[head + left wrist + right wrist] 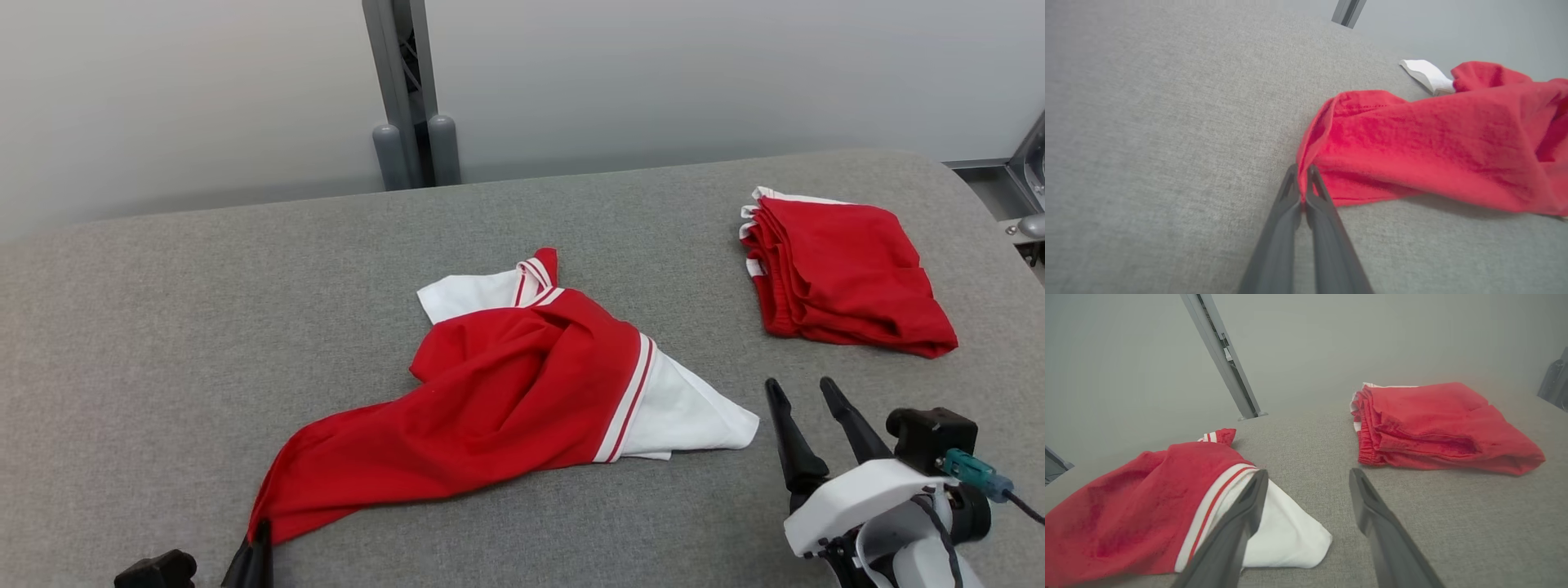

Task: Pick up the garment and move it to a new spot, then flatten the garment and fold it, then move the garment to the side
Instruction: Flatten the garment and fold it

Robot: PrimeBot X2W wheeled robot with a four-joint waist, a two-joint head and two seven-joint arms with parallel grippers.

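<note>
A crumpled red garment (pixel 506 392) with white panels and red-and-white striped trim lies in the middle of the grey table (pixel 163 327). Its long red corner trails to the lower left, where my left gripper (pixel 260 532) is shut on its tip. The left wrist view shows the two dark fingers pinching the red hem, left gripper (pixel 1301 168), garment (pixel 1433 151). My right gripper (pixel 798 389) stands open just right of the garment's white corner; in the right wrist view the gripper (pixel 1308 475) has bare table between its fingers and the garment (pixel 1147 506) at its left.
A folded red garment (pixel 849 273) with white edges lies at the table's back right, also in the right wrist view (pixel 1437 428). A grey post (pixel 408 90) stands behind the table. Metal fittings (pixel 1030 188) sit at the far right edge.
</note>
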